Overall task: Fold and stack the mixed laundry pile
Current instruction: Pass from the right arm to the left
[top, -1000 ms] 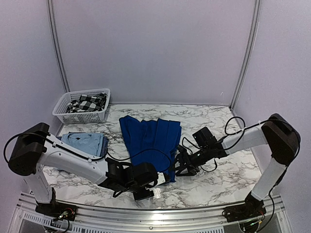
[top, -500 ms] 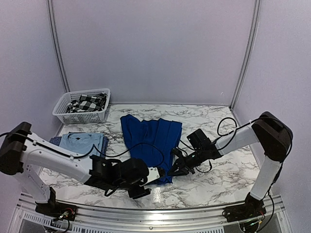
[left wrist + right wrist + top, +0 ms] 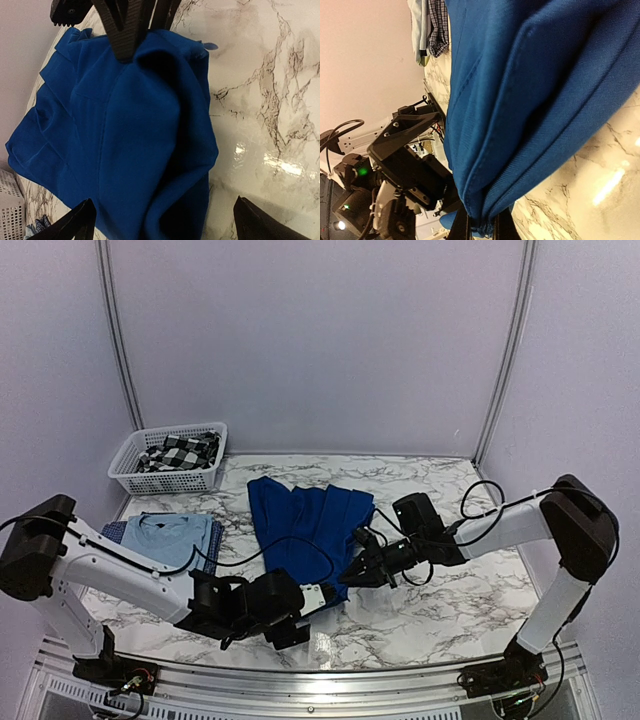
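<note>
The royal-blue shirt [image 3: 305, 520] lies spread in the middle of the marble table [image 3: 450, 610]. My right gripper [image 3: 352, 573] is shut on its near right edge; in the right wrist view the bunched hem [image 3: 485, 220] is pinched between the fingers [image 3: 460, 228] and the cloth [image 3: 530, 75] hangs lifted. My left gripper [image 3: 308, 598] stands open just in front of the shirt's near edge. In the left wrist view its fingertips [image 3: 75, 224] straddle the blue cloth [image 3: 130, 140] without touching it. The right gripper [image 3: 125, 30] shows at the top of that view.
A folded pale blue T-shirt [image 3: 175, 535] rests on a small-checked navy cloth [image 3: 112, 530] at the left. The white lattice basket [image 3: 130, 468] at the back left holds the buffalo-check flannel shirt [image 3: 180, 452]. The left arm [image 3: 405, 160] lies close to the left of the pinched hem.
The right gripper has shut on the shirt's near right edge and raised it slightly. The left gripper has opened wide and drawn back a little to the left.
</note>
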You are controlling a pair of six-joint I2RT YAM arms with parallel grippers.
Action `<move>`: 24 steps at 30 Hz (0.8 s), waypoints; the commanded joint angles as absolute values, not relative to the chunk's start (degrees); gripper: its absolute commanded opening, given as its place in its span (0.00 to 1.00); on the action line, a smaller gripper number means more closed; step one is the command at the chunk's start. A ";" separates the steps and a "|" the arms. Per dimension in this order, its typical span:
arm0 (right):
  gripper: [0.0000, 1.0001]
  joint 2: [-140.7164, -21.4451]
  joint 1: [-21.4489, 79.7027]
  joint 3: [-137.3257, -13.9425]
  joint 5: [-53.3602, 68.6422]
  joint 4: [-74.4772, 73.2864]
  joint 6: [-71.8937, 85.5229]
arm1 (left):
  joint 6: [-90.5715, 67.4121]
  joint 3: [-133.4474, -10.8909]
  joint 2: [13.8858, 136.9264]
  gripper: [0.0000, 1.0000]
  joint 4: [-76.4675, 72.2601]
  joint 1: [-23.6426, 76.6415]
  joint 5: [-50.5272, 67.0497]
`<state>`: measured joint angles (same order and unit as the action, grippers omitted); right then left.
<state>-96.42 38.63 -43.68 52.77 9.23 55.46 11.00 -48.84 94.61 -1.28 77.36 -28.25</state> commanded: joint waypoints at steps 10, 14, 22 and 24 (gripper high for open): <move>0.00 -94.71 39.05 -40.11 54.93 26.05 71.68 | 10.61 -54.53 107.42 0.99 -12.02 77.65 -37.58; 0.00 -93.36 38.95 -38.20 54.90 26.36 72.41 | 9.19 -53.68 108.23 0.81 -11.83 77.67 -43.27; 0.22 -92.48 37.61 -36.62 55.45 19.60 67.23 | 10.64 -55.99 104.10 0.00 -4.92 77.84 -41.56; 0.39 -91.27 36.28 -38.47 55.44 13.19 62.93 | 11.58 -57.38 104.10 0.00 -1.64 78.08 -38.47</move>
